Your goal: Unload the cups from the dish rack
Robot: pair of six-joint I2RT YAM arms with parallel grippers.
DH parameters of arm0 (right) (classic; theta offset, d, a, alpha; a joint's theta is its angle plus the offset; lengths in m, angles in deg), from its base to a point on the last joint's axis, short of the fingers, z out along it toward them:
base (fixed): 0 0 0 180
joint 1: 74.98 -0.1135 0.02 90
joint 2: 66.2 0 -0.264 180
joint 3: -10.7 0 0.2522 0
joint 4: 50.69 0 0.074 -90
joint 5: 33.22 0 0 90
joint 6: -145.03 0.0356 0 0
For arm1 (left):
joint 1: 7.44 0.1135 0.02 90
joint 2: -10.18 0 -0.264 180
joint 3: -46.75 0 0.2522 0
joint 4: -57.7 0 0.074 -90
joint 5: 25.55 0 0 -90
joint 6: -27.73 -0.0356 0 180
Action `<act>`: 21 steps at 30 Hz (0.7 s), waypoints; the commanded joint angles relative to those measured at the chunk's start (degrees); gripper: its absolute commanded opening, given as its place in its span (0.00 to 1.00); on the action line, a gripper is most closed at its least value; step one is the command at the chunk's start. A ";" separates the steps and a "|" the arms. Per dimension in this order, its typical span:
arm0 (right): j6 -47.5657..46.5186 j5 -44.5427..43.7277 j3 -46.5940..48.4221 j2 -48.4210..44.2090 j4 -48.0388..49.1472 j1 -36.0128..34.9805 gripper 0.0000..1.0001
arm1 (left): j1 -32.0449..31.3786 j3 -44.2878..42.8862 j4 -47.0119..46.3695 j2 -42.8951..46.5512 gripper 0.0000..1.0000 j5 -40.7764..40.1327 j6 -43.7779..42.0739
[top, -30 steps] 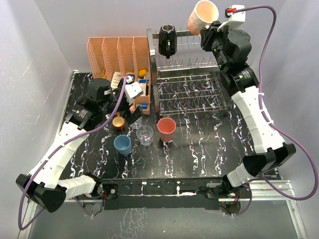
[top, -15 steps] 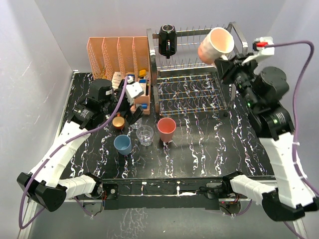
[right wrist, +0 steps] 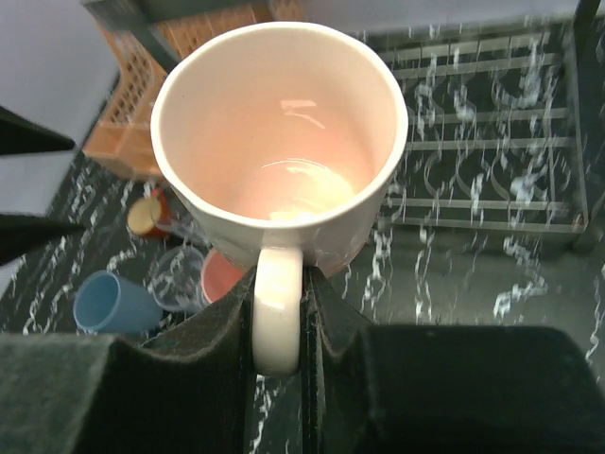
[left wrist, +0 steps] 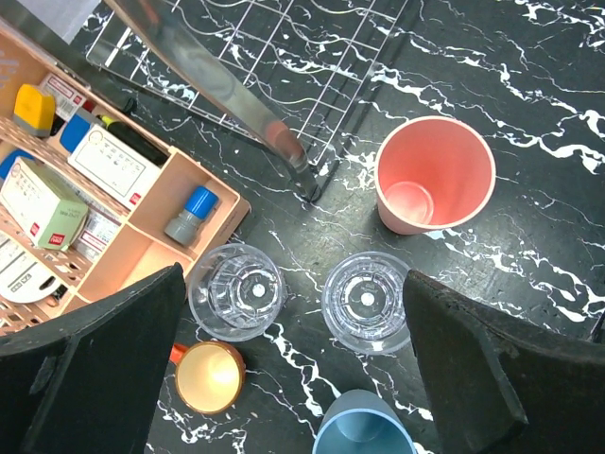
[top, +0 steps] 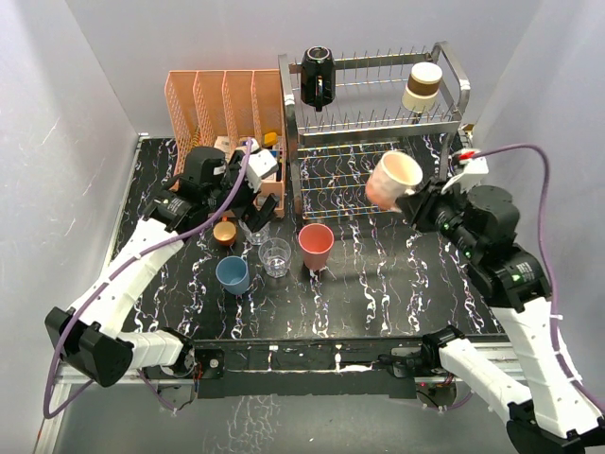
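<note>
Step in hand: carrying the peach mug (top: pixel 395 180) from the dish rack (top: pixel 378 132) toward open bench; the set-down is not yet done
Right gripper (right wrist: pixel 277 331): pinched on the mug's handle, one pad on each side, with the mug's mouth tipped toward the wrist camera
Peach mug position: in the air over the front of the rack's lower tier, nearer the right edge of the bench than the left
Dish rack position: along the far edge, right of centre
Left gripper (left wrist: pixel 293 284): spread wide and holding nothing, hovering over the unloaded cups left of the bench's centre
Already on the bench: pink tumbler (top: pixel 316 247), blue tumbler (top: pixel 233 274), two clear glasses (top: pixel 275 256) and small orange cup (top: pixel 225 232), all upright and close together
Left on the rack: black mug (top: pixel 318 76) and a pale cup with a dark band (top: pixel 422 87), both on the upper tier
Progress: by my count five down, a sixth in transit, two to go
Next move calls for: lowering the mug onto bare marble to the right of the pink tumbler, levelling it so the base lands flat, and letting go only once it rests
Risk: a handle-only pinch may let the mug swing, so a slow descent clear of the pink tumbler seems wise
</note>
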 commanded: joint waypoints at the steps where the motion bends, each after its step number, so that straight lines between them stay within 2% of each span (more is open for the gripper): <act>1: 4.01 1.47 -6.58 -1.86 5.80 0.14 0.08 | 0.15 -0.93 1.06 -0.88 0.97 -2.18 3.12; 4: 5.07 1.24 -12.90 -2.06 8.54 0.15 0.08 | 0.55 -1.53 2.26 -1.74 0.97 -3.23 3.75; 15: 7.84 0.50 -27.10 3.32 19.20 -0.67 0.08 | 2.12 -2.16 5.46 -2.96 0.97 -4.29 4.72; 21: 8.08 -4.99 -31.27 9.44 27.27 -5.70 0.08 | 2.35 -2.54 6.20 -2.74 0.97 -4.28 4.75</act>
